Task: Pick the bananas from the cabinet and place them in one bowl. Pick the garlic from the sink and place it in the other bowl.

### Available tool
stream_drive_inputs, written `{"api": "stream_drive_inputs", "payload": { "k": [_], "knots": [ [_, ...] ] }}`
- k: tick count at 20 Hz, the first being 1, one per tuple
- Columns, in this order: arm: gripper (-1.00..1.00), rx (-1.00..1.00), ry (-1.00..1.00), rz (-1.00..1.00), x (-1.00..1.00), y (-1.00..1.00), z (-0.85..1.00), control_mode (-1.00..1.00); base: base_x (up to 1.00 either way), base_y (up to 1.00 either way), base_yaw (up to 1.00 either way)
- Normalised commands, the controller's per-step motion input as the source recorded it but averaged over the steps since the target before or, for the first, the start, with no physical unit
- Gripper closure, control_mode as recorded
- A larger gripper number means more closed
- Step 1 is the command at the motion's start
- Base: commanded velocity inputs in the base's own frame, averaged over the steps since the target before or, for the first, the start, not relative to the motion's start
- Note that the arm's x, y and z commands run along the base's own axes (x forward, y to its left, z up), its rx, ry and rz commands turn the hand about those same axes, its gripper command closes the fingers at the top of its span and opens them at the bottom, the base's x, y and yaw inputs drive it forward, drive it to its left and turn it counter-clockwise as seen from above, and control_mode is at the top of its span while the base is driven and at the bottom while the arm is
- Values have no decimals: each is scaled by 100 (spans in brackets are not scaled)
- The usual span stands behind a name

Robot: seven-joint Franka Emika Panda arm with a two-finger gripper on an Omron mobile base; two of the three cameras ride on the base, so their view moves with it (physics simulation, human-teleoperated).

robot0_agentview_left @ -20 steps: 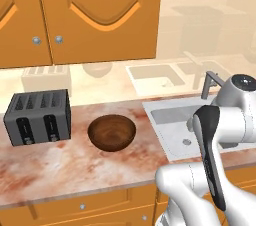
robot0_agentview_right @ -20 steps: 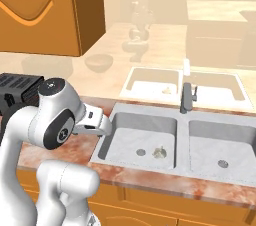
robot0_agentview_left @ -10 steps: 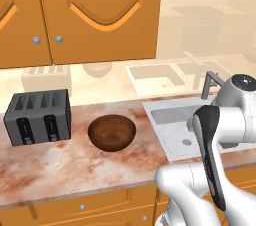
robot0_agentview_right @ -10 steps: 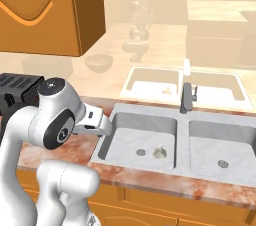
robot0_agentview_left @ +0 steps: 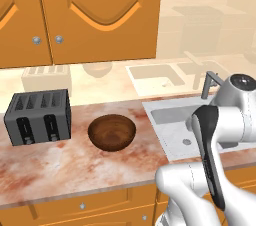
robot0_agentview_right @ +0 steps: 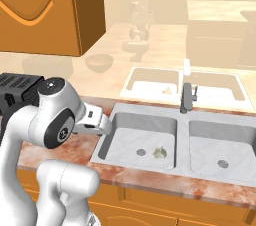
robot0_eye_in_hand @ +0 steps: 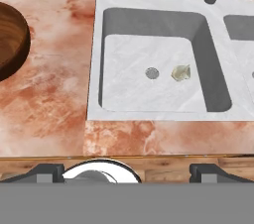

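Note:
The garlic [robot0_eye_in_hand: 180,73] lies on the floor of the sink's [robot0_eye_in_hand: 149,111] left basin, just right of the round drain; it also appears as the garlic [robot0_agentview_right: 160,152] in the right base view. My gripper [robot0_eye_in_hand: 127,172] hangs open above the counter's front edge, nearer than the basin, with nothing between its fingertips [robot0_eye_in_hand: 47,171]. A brown wooden bowl [robot0_agentview_left: 112,131] stands on the counter left of the sink [robot0_agentview_left: 175,120]. The cabinet [robot0_agentview_left: 100,15] above has its doors shut, so the bananas are hidden.
A black toaster [robot0_agentview_left: 39,116] stands on the counter left of the bowl. The angular grey faucet [robot0_agentview_right: 186,96] rises behind the divider between the two basins. The marbled counter [robot0_eye_in_hand: 54,99] runs between bowl and sink.

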Motion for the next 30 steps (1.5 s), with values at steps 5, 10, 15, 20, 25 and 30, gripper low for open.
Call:
{"api": "stream_drive_inputs", "payload": {
  "k": [5,10,15,20,25,30],
  "knots": [
    [-100,0,-1,0,38,-8,0,-100,0,0,0],
    [-100,0,0,-2,46,-16,0,-100,0,0,0],
    [-100,0,-2,-4,35,-24,0,-100,0,0,0],
    [-100,0,-2,-12,27,-19,0,-100,0,0,0],
    [-100,0,0,-17,17,-22,-2,-100,0,0,0],
    [-100,0,0,-17,18,-23,-9,-100,0,0,0]
  ]
}}
